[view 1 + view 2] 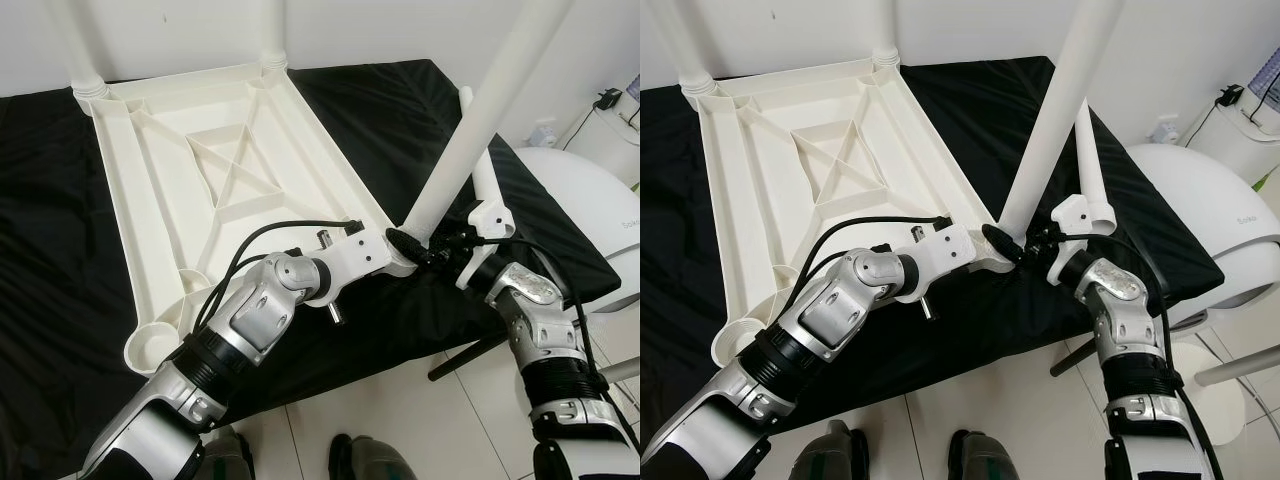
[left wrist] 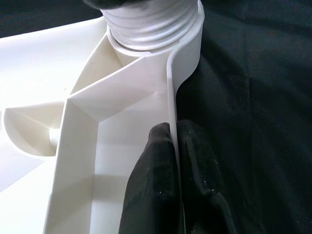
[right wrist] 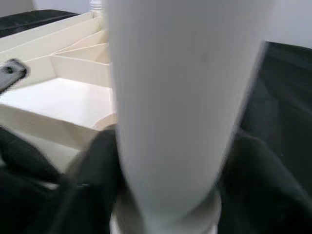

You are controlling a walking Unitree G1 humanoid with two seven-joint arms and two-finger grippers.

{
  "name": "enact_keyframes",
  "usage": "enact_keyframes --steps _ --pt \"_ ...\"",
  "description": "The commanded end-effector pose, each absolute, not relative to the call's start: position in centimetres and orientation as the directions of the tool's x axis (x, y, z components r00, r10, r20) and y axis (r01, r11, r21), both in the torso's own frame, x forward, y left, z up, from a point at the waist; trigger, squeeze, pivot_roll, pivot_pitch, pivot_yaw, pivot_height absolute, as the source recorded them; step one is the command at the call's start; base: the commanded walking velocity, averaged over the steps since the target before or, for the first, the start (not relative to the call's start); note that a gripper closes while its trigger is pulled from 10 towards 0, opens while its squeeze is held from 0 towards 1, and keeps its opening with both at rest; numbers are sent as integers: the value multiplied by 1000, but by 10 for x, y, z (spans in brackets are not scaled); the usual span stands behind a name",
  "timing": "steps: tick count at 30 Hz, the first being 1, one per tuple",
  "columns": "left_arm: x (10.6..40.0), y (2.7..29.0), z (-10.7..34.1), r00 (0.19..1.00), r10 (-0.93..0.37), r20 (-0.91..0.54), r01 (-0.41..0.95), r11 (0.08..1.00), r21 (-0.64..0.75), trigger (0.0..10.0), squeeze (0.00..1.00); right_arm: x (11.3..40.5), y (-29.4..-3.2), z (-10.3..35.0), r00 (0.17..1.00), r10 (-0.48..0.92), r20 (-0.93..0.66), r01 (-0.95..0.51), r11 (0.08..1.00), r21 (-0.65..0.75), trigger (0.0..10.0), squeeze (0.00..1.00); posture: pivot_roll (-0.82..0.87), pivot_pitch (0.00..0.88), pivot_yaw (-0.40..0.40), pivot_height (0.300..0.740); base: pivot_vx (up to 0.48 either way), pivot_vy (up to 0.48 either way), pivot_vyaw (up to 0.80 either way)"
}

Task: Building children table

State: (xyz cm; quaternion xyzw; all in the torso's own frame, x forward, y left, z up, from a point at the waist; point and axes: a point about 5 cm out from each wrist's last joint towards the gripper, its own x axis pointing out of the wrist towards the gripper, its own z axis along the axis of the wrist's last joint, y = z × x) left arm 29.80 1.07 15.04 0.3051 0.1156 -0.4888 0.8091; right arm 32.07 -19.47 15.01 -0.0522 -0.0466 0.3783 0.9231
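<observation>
Pinching the upturned tabletop's [image 1: 230, 170] rim at five o'clock, left tool [image 2: 175, 161]; right tool [image 1: 440, 243] clasps the leaning leg [image 1: 470, 130].

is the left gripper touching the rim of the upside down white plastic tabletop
Touching. The left wrist view shows the left gripper with its black fingers pressed on either side of the upside-down white plastic tabletop's thin rim.

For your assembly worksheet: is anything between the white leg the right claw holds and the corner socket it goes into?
Nothing visible. The leg already sits in the socket of the tabletop. The right claw grips its base; the left claw pinches the rim beside it.
</observation>
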Motion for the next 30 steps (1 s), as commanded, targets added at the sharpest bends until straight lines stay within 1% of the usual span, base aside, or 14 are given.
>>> enact_keyframes --steps 1,3,10,11,12,15,20,21,22,24,25,27,28,30 --pt "297 13 141 501 -690 -523 861 335 382 10000 0 320 -198 148 698 715 27 -706 695 -140 0 0 -21 67 -45 740 0 0 0" --pt "297 13 141 501 -690 -523 861 336 382 10000 0 320 -200 147 687 726 24 -718 684 -130 0 0 -22 69 -45 740 0 0 0" --pt "297 13 141 500 -690 -522 861 337 380 10000 0 318 -200 143 687 727 16 -719 682 -133 0 0 -26 75 -46 740 0 0 0" --pt "297 13 141 500 -690 -522 862 337 379 10000 0 317 -200 142 695 718 19 -712 692 -121 10000 0 -27 78 -46 740 0 0 0" --pt "297 13 141 500 -690 -522 862 337 379 10000 0 317 -200 142 695 718 19 -712 692 -121 10000 0 -27 78 -46 740 0 0 0" --pt "296 13 141 499 -691 -523 863 339 376 10000 0 316 -197 143 730 682 44 -677 731 -89 10000 0 -27 83 -49 740 0 0 0" --pt "296 13 141 500 -690 -524 862 340 375 10000 0 315 -194 144 746 662 66 -658 749 -74 10000 0 -26 85 -51 740 0 0 0" --pt "296 13 141 500 -690 -524 862 341 374 10000 0 315 -192 145 775 627 86 -623 779 -63 10000 0 -26 85 -51 740 0 0 0" --pt "296 13 141 500 -690 -524 862 341 374 10000 0 315 -192 145 775 627 86 -623 779 -63 10000 0 -26 85 -51 740 0 0 0" --pt "296 14 140 501 -689 -524 862 342 374 10000 0 317 -189 146 826 556 96 -553 831 -56 10000 0 -29 84 -52 740 0 0 0" --pt "296 14 140 501 -689 -524 862 342 374 10000 0 317 -189 146 826 556 96 -553 831 -56 10000 0 -29 84 -52 740 0 0 0" --pt "296 13 140 499 -690 -524 863 341 373 10000 0 318 -184 148 874 474 106 -473 880 -41 10000 0 -32 82 -52 740 0 0 0" --pt "296 13 140 499 -690 -524 863 341 373 10000 0 318 -184 148 874 474 106 -473 880 -41 10000 0 -32 82 -52 740 0 0 0" --pt "296 12 140 498 -692 -522 863 341 372 10000 0 317 -178 149 895 429 124 -430 903 -20 10000 0 -33 84 -52 740 0 0 0"
